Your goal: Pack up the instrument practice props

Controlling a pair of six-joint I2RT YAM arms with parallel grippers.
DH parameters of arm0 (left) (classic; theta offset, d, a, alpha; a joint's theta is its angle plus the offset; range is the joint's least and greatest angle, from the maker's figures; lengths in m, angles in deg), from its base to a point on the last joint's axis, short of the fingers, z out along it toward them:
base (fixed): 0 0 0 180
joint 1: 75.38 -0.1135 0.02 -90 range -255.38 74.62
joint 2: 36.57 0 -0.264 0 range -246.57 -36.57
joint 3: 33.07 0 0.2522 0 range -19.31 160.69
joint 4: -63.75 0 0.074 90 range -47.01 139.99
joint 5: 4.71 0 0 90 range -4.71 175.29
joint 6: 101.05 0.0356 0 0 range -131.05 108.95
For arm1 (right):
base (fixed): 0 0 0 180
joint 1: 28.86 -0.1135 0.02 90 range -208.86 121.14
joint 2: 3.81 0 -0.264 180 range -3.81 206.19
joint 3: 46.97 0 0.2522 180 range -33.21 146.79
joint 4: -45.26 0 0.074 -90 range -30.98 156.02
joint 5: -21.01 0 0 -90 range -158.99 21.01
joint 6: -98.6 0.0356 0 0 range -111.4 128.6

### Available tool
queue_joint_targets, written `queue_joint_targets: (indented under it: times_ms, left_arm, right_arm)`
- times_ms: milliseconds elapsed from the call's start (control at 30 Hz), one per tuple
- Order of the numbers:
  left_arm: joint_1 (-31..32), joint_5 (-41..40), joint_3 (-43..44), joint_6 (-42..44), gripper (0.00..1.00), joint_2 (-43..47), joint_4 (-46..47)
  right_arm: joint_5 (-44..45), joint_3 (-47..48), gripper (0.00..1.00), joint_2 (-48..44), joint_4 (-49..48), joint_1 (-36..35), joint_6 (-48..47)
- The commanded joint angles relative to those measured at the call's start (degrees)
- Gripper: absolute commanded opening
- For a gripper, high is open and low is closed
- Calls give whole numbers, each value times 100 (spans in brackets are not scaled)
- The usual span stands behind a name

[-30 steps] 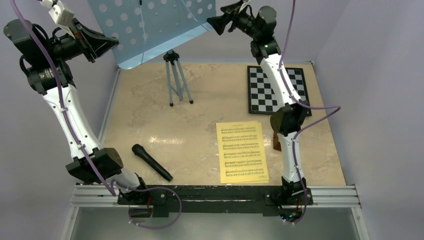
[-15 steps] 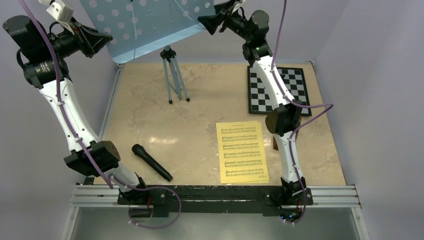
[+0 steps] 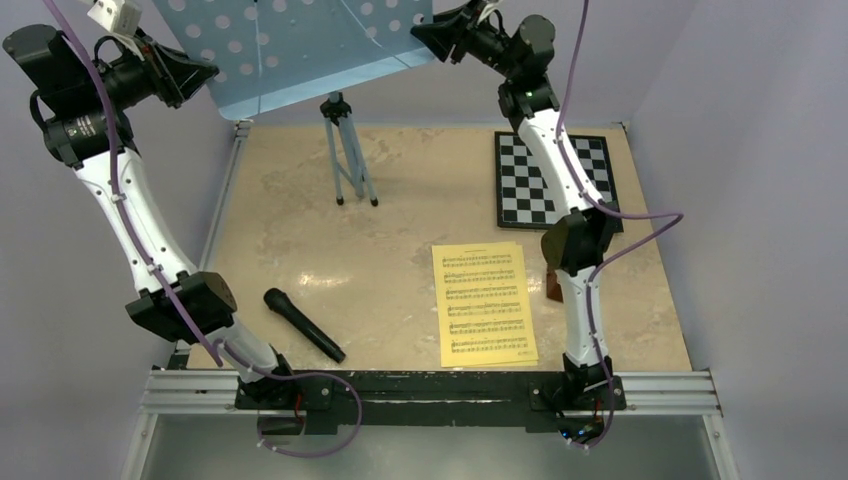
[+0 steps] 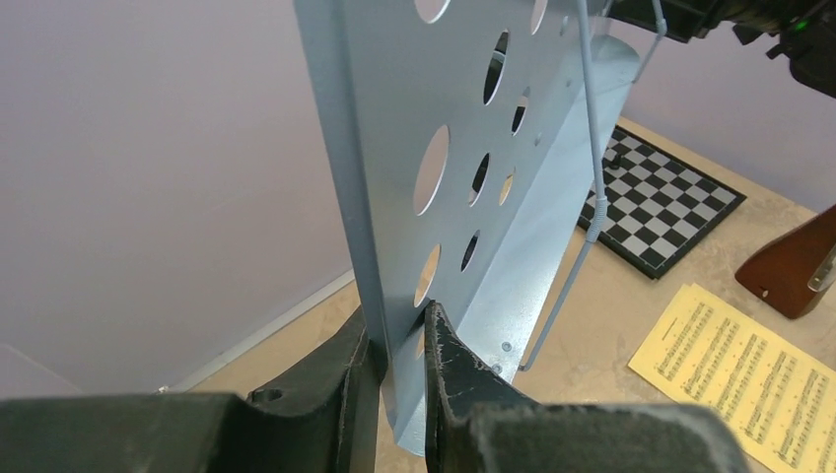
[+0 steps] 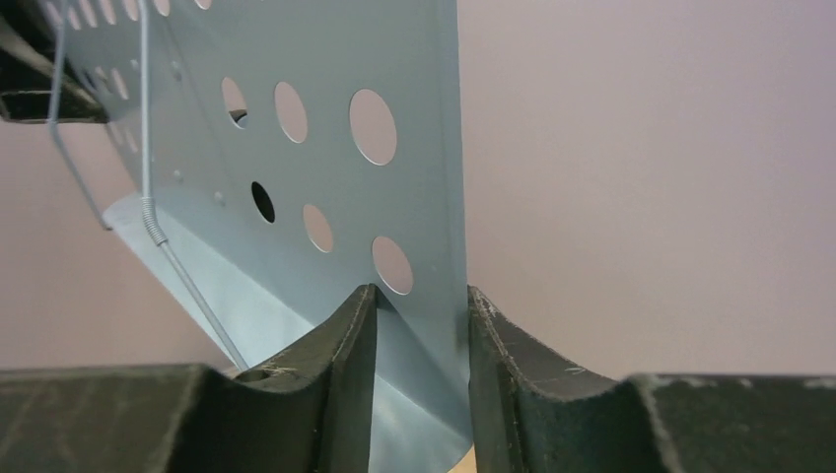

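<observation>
The light-blue music stand has a perforated tray (image 3: 300, 45) and a tripod (image 3: 345, 150), and it stands at the table's back. My left gripper (image 3: 205, 72) is shut on the tray's left edge (image 4: 394, 296), one finger on each face. My right gripper (image 3: 425, 35) has its jaws round the tray's right edge (image 5: 424, 246), and the metal fills the gap between them. Yellow sheet-music pages (image 3: 484, 302) lie flat at front right. The brown metronome (image 4: 794, 271) stands beside them, mostly hidden behind my right arm in the top view.
A black microphone (image 3: 303, 324) lies near the front left. A black-and-white chessboard (image 3: 555, 180) lies at the back right, under my right arm. Walls close in the table on the left, back and right.
The right jaws have narrowed from wide open onto the tray's right edge. The left gripper has shifted slightly at the left edge. The tray has tilted and the tripod has shifted a little left.
</observation>
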Motion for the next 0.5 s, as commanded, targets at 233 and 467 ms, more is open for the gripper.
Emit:
queue_joint_targets:
  times_ms: [233, 467]
  left_arm:
    - [53, -509, 379, -1019, 0, 435, 980]
    - [-19, -505, 299, -1814, 0, 1075, 1362]
  right_arm:
    - [-208, -118, 8, -1458, -196, -254, -147]
    - [-213, -929, 0, -2463, 55, -333, -168]
